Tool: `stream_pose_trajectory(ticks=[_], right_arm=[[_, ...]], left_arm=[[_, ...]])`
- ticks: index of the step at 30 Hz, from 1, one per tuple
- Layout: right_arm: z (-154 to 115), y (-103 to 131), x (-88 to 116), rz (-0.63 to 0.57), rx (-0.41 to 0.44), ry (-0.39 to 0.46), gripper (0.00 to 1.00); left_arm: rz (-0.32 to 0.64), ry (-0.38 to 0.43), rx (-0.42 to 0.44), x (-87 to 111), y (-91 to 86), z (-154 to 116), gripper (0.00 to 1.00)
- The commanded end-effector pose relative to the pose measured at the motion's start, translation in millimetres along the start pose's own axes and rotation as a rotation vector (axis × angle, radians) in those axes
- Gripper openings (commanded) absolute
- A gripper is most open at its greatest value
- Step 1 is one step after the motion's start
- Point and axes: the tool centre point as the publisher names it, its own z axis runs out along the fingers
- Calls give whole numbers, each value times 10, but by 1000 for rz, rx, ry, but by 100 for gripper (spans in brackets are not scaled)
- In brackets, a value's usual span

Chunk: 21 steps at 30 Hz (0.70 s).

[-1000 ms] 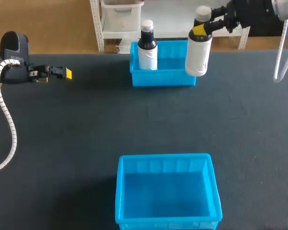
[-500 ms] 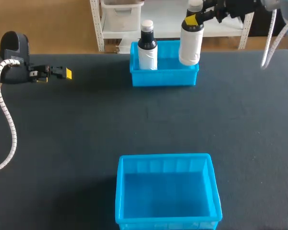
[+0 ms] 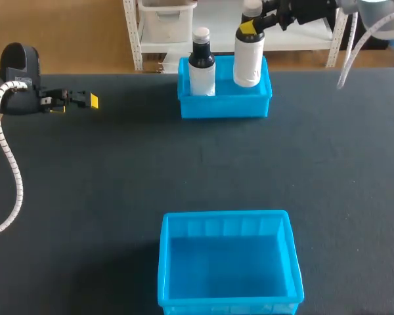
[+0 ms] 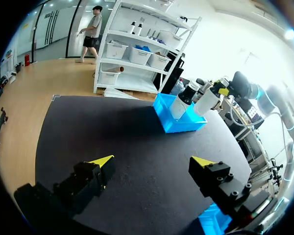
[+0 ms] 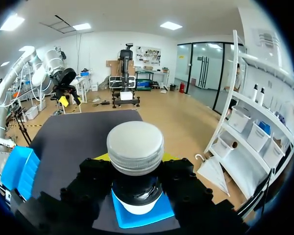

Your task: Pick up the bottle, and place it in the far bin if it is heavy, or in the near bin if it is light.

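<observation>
Right gripper (image 3: 253,25) is clamping the white bottle (image 3: 248,59) at the neck and hanging it upright over the far bin (image 3: 224,106) beside a dark bottle (image 3: 201,62), likely judged heavy, while left gripper (image 3: 87,100) is sitting fingers-apart, well clear.

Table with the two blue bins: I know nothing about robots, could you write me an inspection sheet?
Surface: dark table.
Job's things: white bottle upright over the far bin, beside a dark bottle standing in it; near bin holds nothing.
Clutter: nothing seen.
Grippers: right gripper shut on the white bottle's neck; left gripper open, at the table's left side.
Cables: coiled white cable at the table's left edge; pale cable hanging at its far right.
Surroundings: nothing seen reaching over the table.
</observation>
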Motion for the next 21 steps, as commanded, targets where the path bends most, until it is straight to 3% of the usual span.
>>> stream_pose_trajectory(ticks=[1,21], right_arm=[[81,-137,18,4,-36,-1,0],[313,-239,296,24,-43,-13,0]], left_arm=[[0,0,0,0,0,0,100],[0,0,0,0,0,0,100]])
